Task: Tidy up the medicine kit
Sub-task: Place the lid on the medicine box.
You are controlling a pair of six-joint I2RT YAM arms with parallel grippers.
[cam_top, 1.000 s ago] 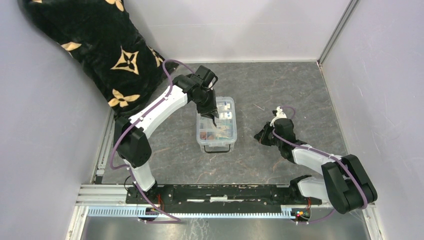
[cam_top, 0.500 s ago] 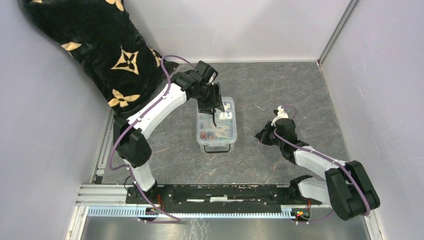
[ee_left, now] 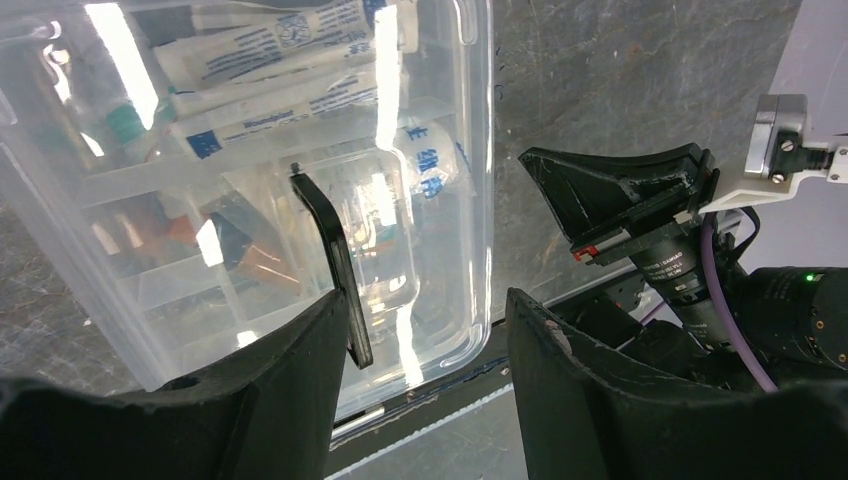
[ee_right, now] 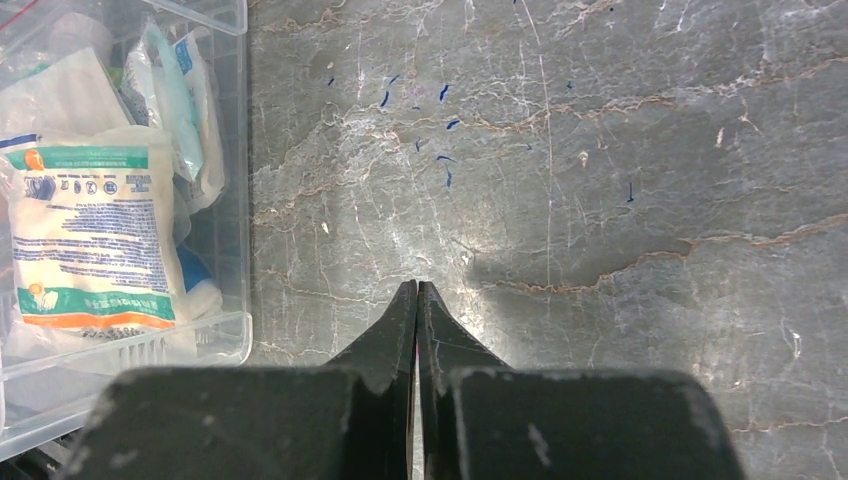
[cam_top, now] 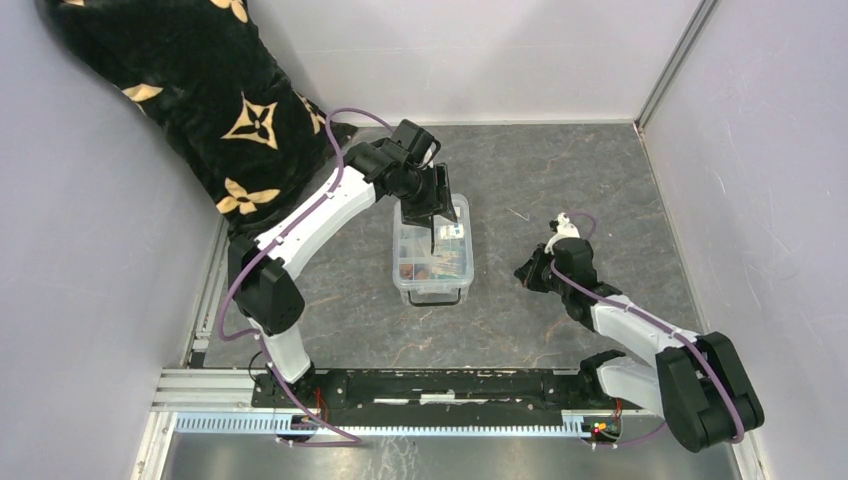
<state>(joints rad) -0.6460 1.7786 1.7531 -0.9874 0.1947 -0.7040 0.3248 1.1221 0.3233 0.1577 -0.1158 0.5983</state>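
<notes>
**Lid over the kit, left jaws wide; right arm parked**

Far left: black cloth with gold flower print (cam_top: 200, 90) hangs by the wall, off the work area. It plays no part.

Left gripper (cam_top: 433, 222) reaches over the far end of the medicine kit (cam_top: 399, 270). The kit stands mid-table, its long side running away from the arm bases.

Left wrist view:
- Jaws spread wide.
- The clear lid (ee_left: 440, 120) with its black handle (ee_left: 332, 262) is just ahead of them, one rounded corner lying in the gap.
- Cannot tell whether either finger touches the lid, or whether the lid is seated on the rim or askew.
- White tubes with blue print (ee_left: 270, 45) show through the lid, so the contents are in.

Judgement: this is the closing step. Wide jaws suit letting the lid go or pressing it down.

Right of the kit: right gripper (cam_top: 527, 272) sits low over the grey marbled table (ee_right: 600, 200), apart from the box. Its fingers are pressed together and hold nothing. A printed white sachet (ee_right: 85, 240) shows inside the box at the left edge of the right wrist view.

Judgement: the right arm is parked aside so it does not obstruct the left arm.
</notes>
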